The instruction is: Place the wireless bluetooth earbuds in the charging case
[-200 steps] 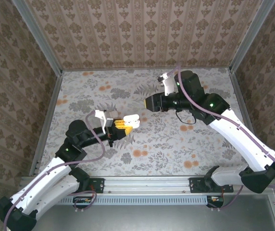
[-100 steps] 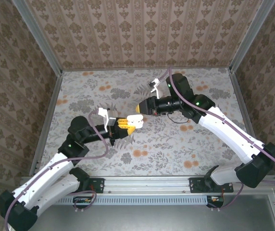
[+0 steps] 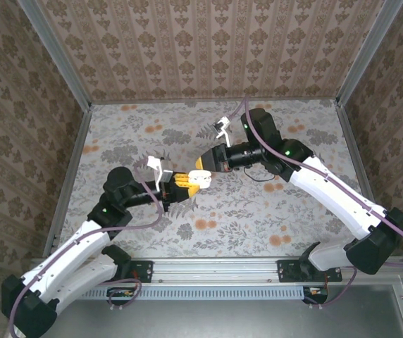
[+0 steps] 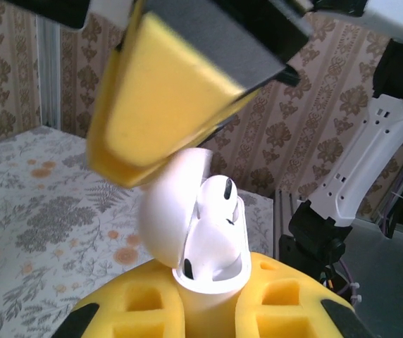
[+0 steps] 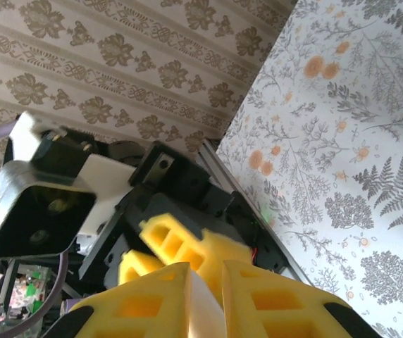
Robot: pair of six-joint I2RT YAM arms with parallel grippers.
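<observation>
Holding: left gripper (image 4: 212, 299) clamped on charging case (image 4: 208, 280), earbuds (image 4: 217, 208) seated; right gripper (image 5: 205, 289) pinching lid (image 4: 166, 211). Likely risk: sideways pull twists case loose, spilling earbuds.

One charging case (image 4: 160, 218); seemingly two earbuds (image 4: 219, 211).

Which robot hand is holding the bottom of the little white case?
The left gripper: its yellow fingers clamp the charging case at its base, while the right gripper pinches the open lid.
</observation>
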